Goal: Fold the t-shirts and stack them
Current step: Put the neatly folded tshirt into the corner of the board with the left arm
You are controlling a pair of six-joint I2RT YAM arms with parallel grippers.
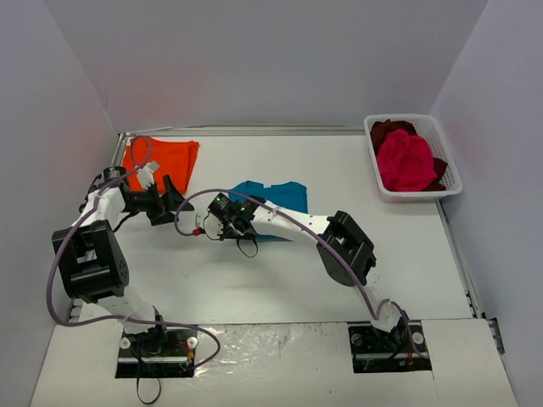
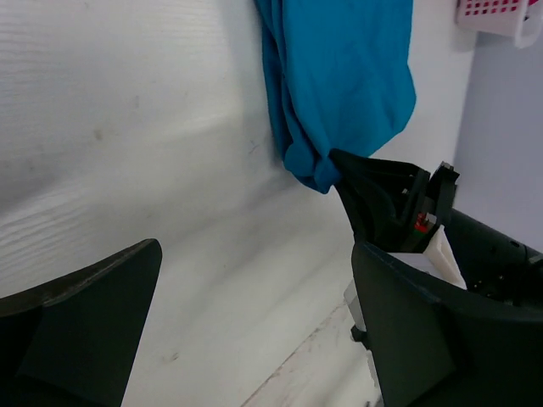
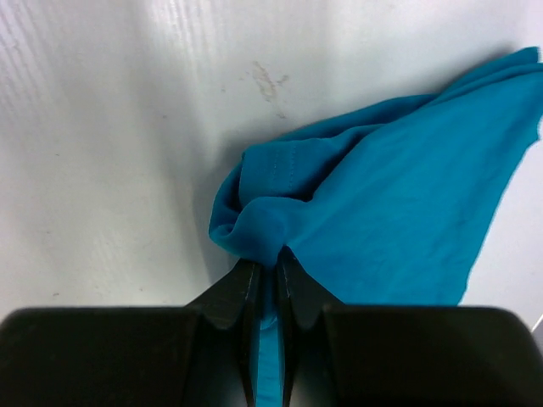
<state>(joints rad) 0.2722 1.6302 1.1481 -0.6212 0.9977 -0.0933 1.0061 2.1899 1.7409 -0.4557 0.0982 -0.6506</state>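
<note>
The teal-blue t-shirt (image 1: 280, 197) lies in the middle of the table. My right gripper (image 1: 227, 212) is shut on a bunched corner at the shirt's left side; in the right wrist view the fingers (image 3: 265, 270) pinch a fold of teal cloth (image 3: 399, 212). My left gripper (image 1: 174, 206) is open and empty, just left of the right gripper, over bare table (image 2: 254, 322). In the left wrist view the teal shirt (image 2: 339, 76) hangs from the right gripper's fingers (image 2: 373, 182). The orange t-shirt (image 1: 165, 159) lies folded at the back left. The magenta-pink t-shirt (image 1: 405, 161) and the dark red t-shirt (image 1: 390, 130) sit in the basket.
The white slotted basket (image 1: 450, 174) stands at the back right against the wall; its corner also shows in the left wrist view (image 2: 501, 13). Grey walls enclose the table on three sides. Both arms' cables loop over the left half of the table.
</note>
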